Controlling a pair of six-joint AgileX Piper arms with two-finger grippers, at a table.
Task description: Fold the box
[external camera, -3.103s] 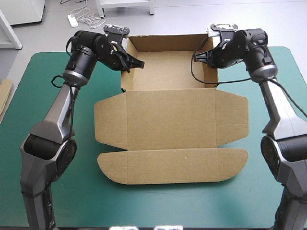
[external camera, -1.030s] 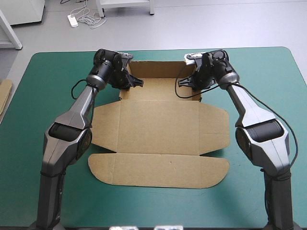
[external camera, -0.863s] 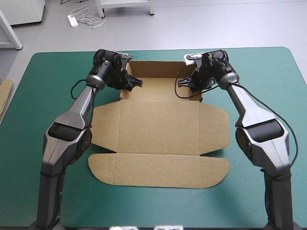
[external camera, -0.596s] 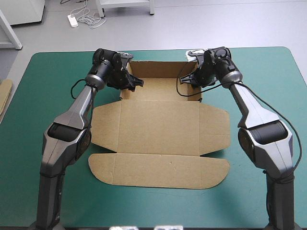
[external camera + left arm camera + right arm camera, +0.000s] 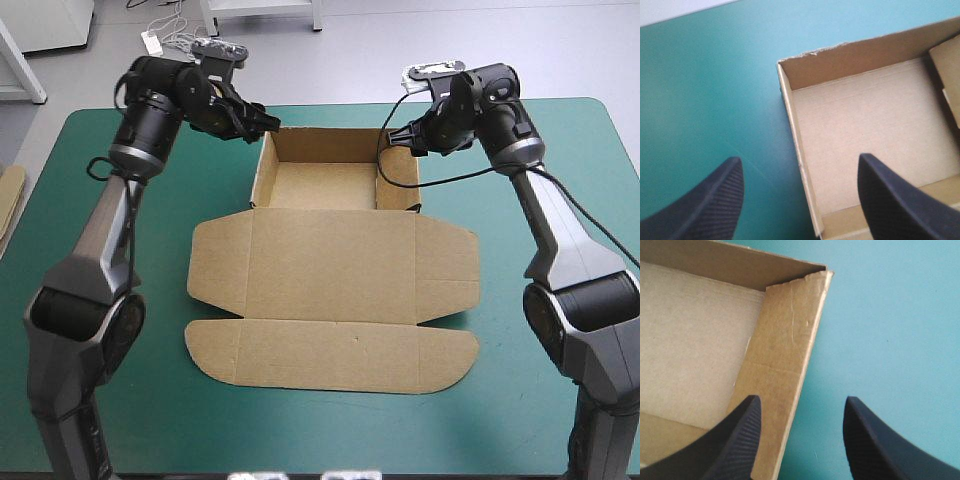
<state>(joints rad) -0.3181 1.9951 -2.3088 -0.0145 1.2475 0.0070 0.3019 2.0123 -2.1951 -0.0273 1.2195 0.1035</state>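
Teal-green table cover (image 5: 100,300) carries the box (image 5: 330,250) at its centre: the tray section sits toward the far edge with back and side walls raised, and the lid panel and its flaps lie flat toward the near edge. Just before, the left gripper (image 5: 262,122) and the right gripper (image 5: 392,140) were down at the tray's side walls; both have now opened and hang above the two far corners. Both claws stand open and hold nothing, and each wrist view shows a side wall below the open gap, untouched. The walls stay upright unsupported, so the tuck appears to have held; the flat lid panel is not yet handled
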